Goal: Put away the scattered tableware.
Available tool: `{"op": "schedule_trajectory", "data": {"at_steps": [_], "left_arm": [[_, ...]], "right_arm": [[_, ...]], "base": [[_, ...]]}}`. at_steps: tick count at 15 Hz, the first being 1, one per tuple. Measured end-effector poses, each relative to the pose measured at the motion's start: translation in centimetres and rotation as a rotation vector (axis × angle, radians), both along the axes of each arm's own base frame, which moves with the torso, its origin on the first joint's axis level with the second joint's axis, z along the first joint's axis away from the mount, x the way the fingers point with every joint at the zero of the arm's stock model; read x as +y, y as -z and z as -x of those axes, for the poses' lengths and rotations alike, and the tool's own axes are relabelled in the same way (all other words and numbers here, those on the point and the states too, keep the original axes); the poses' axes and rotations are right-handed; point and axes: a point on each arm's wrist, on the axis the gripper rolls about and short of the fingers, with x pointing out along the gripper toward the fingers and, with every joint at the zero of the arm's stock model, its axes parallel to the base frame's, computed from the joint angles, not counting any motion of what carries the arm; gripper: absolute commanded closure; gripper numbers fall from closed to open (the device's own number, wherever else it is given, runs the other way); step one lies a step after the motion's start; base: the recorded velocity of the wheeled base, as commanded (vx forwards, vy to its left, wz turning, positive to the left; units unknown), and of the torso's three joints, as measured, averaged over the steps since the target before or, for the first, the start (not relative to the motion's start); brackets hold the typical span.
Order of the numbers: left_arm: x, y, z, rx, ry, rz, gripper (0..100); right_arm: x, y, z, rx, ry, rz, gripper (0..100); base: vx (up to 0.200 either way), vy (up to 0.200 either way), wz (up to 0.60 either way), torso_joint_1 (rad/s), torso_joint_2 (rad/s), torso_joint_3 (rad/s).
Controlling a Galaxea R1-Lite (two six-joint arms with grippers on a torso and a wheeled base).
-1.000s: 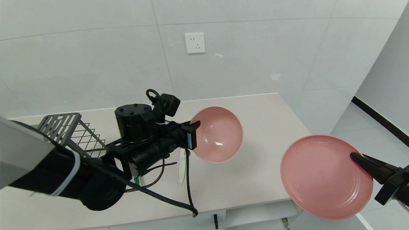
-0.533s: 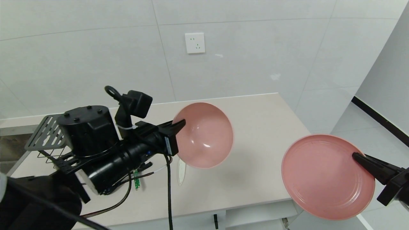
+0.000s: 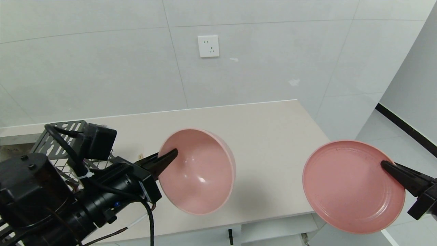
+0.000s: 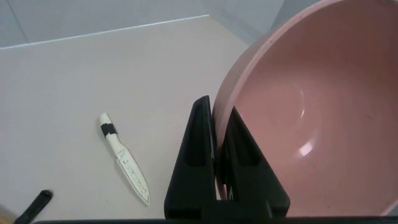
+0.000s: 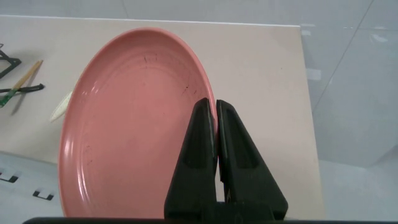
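Observation:
My left gripper (image 3: 170,155) is shut on the rim of a pink bowl (image 3: 199,171), held tilted above the front of the beige table (image 3: 266,130); the same pinch on the pink bowl (image 4: 311,118) shows from my left gripper (image 4: 214,124) in the left wrist view. My right gripper (image 3: 385,165) is shut on the edge of a pink plate (image 3: 348,186), held in the air off the table's right front corner. In the right wrist view my right gripper (image 5: 216,115) clamps the pink plate (image 5: 130,124). A white knife (image 4: 124,158) lies on the table.
A black wire rack (image 3: 61,136) stands at the table's left, partly behind my left arm. A white knife tip (image 5: 61,107), a wooden stick (image 5: 25,76) and a green-handled tool (image 5: 15,93) lie on the table (image 5: 261,68). A wall socket (image 3: 208,45) is behind.
My left arm has swung the bowl up and to the left, toward the table's front. The right gripper with the plate has barely moved.

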Motion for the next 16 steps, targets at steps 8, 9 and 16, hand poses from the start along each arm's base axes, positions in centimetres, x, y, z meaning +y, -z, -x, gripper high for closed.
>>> {"op": "schedule_trajectory", "data": {"at_steps": [8, 9, 16], "left_arm": [[-1.1, 1.5, 2.1, -0.05, -0.289, 0.11, 100], [-1.4, 1.7, 1.7, -0.059, -0.351, 0.106, 100], [-4.0, 0.0, -1.7, -0.161, -0.372, 0.092, 100]], "right_arm": [[0.4, -0.4, 0.1, -0.031, -0.002, -0.029, 100], [0.5, -0.5, 0.0, -0.038, -0.008, -0.038, 100], [1.5, -0.7, -0.3, -0.073, -0.076, -0.049, 100]], "base": [[0.0, 0.0, 0.0, 0.0, 0.0, 0.0], [0.0, 0.0, 0.0, 0.0, 0.0, 0.0], [0.0, 0.0, 0.0, 0.0, 0.0, 0.0]]}}
